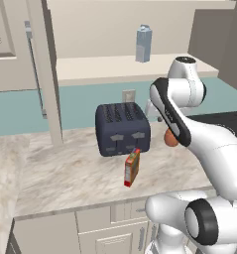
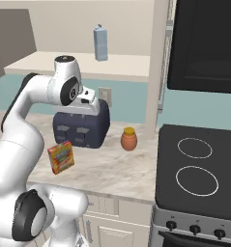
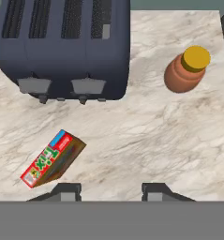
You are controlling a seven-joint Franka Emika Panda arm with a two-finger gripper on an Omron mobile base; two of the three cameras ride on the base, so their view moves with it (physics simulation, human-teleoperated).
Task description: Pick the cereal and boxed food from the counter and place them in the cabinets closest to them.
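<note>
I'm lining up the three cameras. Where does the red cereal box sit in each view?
Left base view: cereal box, centre, just below the toaster.
Right base view: cereal box, lower left, below the toaster.
Hand view: cereal box, lower left, above the left fingertip.
Shared landmark: the dark toaster, directly behind the box on the counter.

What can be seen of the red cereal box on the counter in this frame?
The flat red cardboard cereal box with orange-yellow edges and a colourful printed front stands upright on its narrow bottom on the light beige marbled stone counter, just in front of the dark blue four-slot toaster but apart from it. It looks closed and undamaged. Nothing but the counter touches it.
</note>
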